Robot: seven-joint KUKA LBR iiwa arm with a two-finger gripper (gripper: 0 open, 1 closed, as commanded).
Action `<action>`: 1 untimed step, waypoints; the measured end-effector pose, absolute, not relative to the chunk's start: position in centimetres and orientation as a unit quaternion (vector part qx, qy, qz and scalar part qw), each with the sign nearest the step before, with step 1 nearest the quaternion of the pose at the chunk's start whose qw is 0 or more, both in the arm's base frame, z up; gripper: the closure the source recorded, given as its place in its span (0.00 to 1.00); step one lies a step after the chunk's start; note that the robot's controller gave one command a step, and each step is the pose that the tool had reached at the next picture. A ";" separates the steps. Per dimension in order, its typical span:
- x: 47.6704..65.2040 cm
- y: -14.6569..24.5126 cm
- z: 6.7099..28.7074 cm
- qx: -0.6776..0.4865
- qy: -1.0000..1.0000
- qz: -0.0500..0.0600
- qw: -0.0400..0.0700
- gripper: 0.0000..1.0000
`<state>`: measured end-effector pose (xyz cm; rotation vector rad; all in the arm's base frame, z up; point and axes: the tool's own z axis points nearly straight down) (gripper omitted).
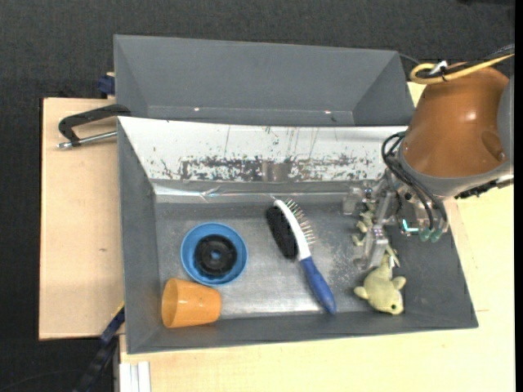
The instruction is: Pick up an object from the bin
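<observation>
— So, how far along are you?
— Barely begun. Your pincer hangs just above the pale yellow plush toy, lower right of the bin. Wide or narrow, I cannot tell. Nothing is lifted yet; grasp and lift remain.

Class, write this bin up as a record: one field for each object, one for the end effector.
bin: grey metal bin
front left: orange plastic cup, on its side
left of centre: blue round dish with black middle
centre: blue-handled brush with black bristles
front right: pale yellow soft toy animal
end effector: over the right side, close by the toy
</observation>
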<state>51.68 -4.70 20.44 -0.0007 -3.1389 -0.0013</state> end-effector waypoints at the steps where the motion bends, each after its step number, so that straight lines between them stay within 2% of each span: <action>1: 53.0 -15.9 11.1 -0.062 -0.998 0.001 0.002 0.00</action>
